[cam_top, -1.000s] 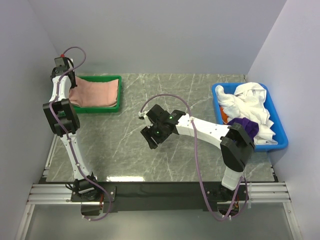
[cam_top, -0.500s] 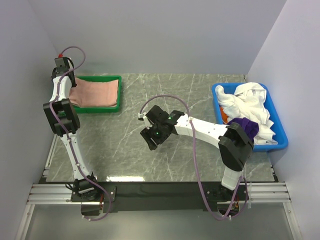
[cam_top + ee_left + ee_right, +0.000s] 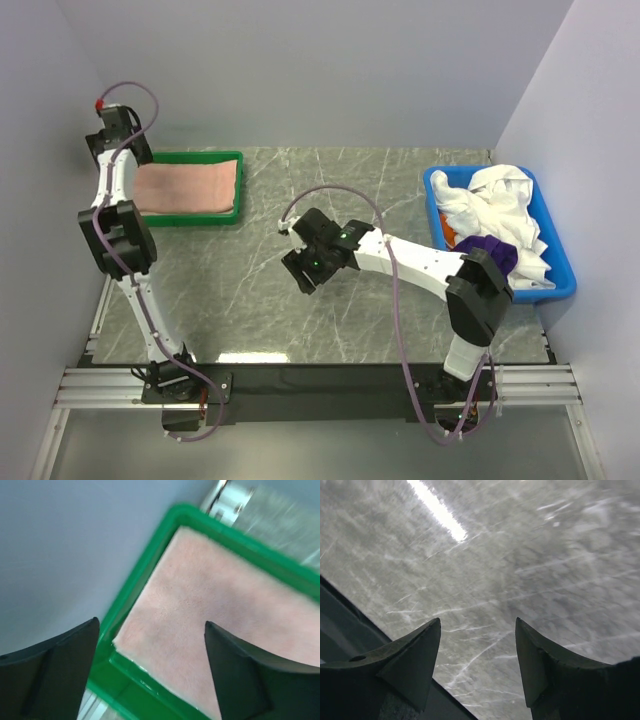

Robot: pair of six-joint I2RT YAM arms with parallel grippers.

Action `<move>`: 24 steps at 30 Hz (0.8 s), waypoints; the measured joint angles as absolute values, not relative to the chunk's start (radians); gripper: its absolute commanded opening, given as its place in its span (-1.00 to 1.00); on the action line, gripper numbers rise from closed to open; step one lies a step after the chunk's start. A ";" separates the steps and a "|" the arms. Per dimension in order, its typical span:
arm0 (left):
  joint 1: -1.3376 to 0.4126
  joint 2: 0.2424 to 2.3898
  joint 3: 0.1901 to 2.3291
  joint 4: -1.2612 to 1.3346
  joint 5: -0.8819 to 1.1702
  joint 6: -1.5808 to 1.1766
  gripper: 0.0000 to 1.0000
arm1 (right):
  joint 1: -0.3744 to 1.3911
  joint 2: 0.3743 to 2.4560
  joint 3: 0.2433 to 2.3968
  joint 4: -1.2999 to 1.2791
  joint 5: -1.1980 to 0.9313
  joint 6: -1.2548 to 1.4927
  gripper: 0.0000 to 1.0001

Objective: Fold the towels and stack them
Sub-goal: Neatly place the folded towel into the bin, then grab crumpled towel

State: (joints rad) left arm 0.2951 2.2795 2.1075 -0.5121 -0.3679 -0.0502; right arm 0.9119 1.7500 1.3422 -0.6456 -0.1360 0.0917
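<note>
Fingers (image 3: pixel 50 670) on my left gripper (image 3: pixel 151 625) are wide apart and hold nothing. They hang over the left end of the green tray (image 3: pixel 190 218), close to the grey wall (image 3: pixel 60 545). Between them I can see a corner of the pink towel (image 3: pixel 185 187). The pink towel lies flat inside the green tray and fills most of it. It looks smooth and neat. The tray sits at the back left of the table (image 3: pixel 230 310).

In the middle of the table is my right gripper (image 3: pixel 477 621). Its fingers (image 3: pixel 405 665) are apart too, and nothing is between them. They point down at bare grey stone with thin white lines in it. A bright strip of light shines on the stone. My right gripper is well apart from the tray and from the bin.

On the right side sits the blue bin (image 3: pixel 431 195). The white towels (image 3: pixel 500 205) are piled in it in a big crumpled heap, and they stick up over the rim. The purple towel (image 3: pixel 495 250) is in the bin too, bunched up at the near side of the heap. A little bit of the orange towel (image 3: pixel 452 238) peeks out under the white ones at the left side of the bin. None of the towels in the bin are folded.
</note>
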 measured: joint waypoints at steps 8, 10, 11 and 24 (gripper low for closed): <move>0.250 1.935 1.978 -0.507 -0.243 -0.242 0.99 | 0.822 1.603 1.343 -0.636 0.089 0.131 0.40; 0.217 1.831 1.922 -0.494 -0.182 -0.294 0.99 | 0.769 1.567 1.343 -0.639 0.164 0.149 0.47; 0.192 1.765 1.872 -0.482 -0.148 -0.321 0.99 | 0.743 1.550 1.343 -0.640 0.200 0.159 0.57; -0.163 1.271 1.092 -0.413 0.047 -0.380 0.99 | 0.172 1.393 1.342 -0.675 0.505 0.272 0.87</move>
State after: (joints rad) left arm -0.1627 1.2709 1.0920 -0.4129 0.0471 -0.3798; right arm 0.1722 1.3933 1.3422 -0.6754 0.5053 0.2718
